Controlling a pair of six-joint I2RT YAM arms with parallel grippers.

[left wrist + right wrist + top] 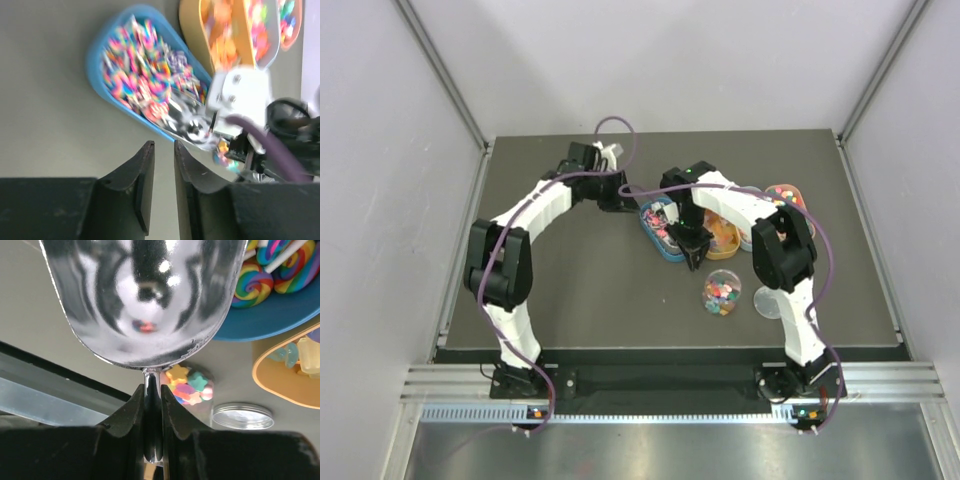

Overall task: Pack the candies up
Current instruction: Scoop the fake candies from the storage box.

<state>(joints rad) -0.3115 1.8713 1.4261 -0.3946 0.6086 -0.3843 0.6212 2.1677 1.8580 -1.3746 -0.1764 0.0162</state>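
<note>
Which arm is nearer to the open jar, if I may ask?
Right. The right arm, holding the scoop, ends just beyond the jar; the left arm ends farther off, past the blue tray.

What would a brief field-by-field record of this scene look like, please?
left end effector: slightly open, empty, near blue tray
right end effector: shut on scoop handle
jar: upright, uncovered, holds candies
lid: lying flat beside jar
blue tray contents: rainbow candies
orange tray: holds pale candies, next to blue tray
</note>
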